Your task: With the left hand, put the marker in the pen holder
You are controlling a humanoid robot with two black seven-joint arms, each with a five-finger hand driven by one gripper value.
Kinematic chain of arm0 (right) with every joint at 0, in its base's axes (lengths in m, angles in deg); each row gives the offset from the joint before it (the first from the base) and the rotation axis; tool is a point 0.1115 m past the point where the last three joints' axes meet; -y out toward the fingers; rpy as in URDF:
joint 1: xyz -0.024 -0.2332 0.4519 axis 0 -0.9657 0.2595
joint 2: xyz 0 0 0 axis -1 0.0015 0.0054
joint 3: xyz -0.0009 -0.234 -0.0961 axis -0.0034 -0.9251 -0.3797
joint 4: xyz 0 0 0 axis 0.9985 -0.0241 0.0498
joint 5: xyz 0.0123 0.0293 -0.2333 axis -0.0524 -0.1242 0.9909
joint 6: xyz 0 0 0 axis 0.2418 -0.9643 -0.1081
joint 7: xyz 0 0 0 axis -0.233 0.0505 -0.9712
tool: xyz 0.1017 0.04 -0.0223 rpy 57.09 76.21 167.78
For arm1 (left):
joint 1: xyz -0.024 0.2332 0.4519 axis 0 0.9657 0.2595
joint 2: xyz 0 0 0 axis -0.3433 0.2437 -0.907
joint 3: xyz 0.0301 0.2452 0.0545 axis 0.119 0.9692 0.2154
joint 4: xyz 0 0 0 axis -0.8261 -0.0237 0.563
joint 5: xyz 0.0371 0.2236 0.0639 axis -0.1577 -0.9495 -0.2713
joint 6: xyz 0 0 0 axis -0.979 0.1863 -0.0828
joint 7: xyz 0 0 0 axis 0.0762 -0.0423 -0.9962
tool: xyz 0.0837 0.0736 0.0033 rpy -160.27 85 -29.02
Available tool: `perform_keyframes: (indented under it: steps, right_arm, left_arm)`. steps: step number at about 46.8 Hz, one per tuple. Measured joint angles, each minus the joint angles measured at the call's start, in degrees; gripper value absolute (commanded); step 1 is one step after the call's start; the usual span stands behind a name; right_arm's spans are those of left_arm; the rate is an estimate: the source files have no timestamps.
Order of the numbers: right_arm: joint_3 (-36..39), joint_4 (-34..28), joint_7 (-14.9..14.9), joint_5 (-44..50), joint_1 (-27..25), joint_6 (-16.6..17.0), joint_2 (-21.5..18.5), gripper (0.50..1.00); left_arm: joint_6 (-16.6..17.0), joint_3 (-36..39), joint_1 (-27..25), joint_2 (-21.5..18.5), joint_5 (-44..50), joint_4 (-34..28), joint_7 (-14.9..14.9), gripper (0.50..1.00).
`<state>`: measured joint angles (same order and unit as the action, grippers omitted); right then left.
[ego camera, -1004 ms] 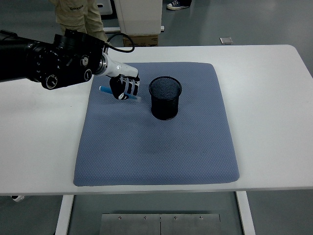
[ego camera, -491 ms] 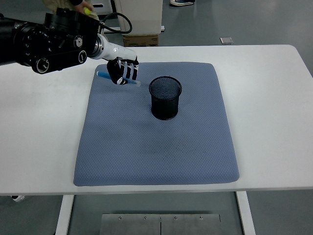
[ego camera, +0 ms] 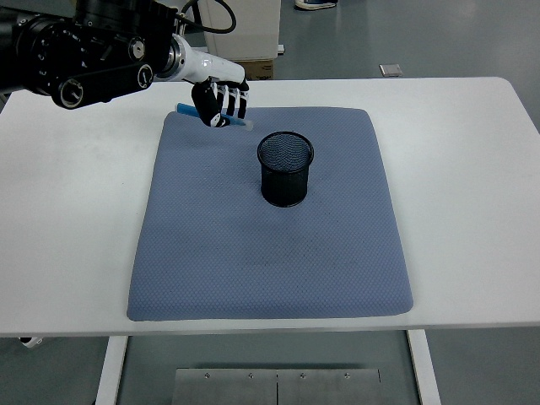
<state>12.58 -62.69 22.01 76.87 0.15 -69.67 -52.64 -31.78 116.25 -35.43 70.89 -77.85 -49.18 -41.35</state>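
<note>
My left hand is curled around a blue marker and holds it in the air above the far left corner of the blue mat. The marker lies roughly level, its ends sticking out on both sides of the fingers. A black mesh pen holder stands upright on the mat, to the right of the hand and nearer to me. It looks empty. The right arm does not show.
The mat lies on a white table. Beyond the table's far edge are a white cabinet and a cardboard box on the floor.
My left hand has risen and moved away from me and slightly right, carrying the marker from low over the mat to higher above its far left corner.
</note>
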Motion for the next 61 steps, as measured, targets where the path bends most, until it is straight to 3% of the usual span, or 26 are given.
perform_keyframes:
  steps: [61]
  right_arm:
    - [0.0, 0.0, 0.0, -0.03, 0.0, 0.0, 0.0, 1.0]
  left_arm:
    - [-0.34, -8.62, 0.06, 5.72, 6.68, -0.02, 0.07, 0.5]
